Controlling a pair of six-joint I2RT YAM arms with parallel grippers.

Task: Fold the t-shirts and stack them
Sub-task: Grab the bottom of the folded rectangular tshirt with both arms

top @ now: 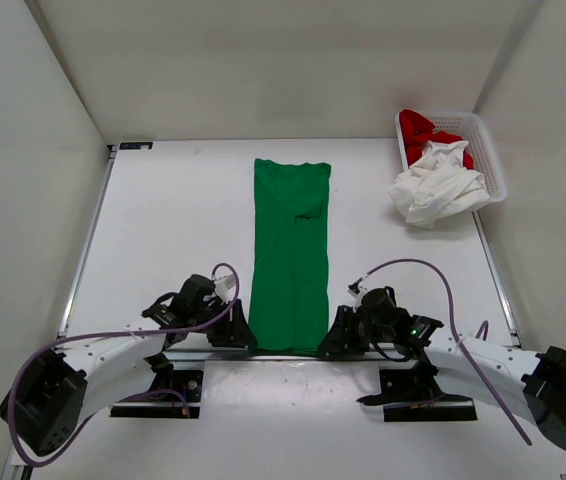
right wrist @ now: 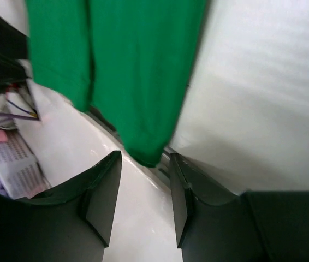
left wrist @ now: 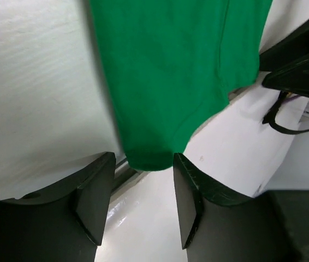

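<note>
The green t-shirt (top: 291,250) lies as a long narrow strip down the middle of the table, its near end at the table's front edge. My left gripper (top: 241,335) is open at its near left corner; in the left wrist view the green corner (left wrist: 171,71) reaches just between the tips of the gripper (left wrist: 142,185). My right gripper (top: 335,338) is open at the near right corner, the green cloth (right wrist: 138,65) just between the tips of the gripper (right wrist: 143,180). The white t-shirt (top: 438,188) spills crumpled from the basket onto the table. The red t-shirt (top: 428,130) lies in the basket.
A white mesh basket (top: 491,160) stands at the far right by the right wall. White walls close in the table on the left, back and right. A metal rail (left wrist: 124,177) runs along the front edge. Purple cables (top: 433,275) loop over both arms.
</note>
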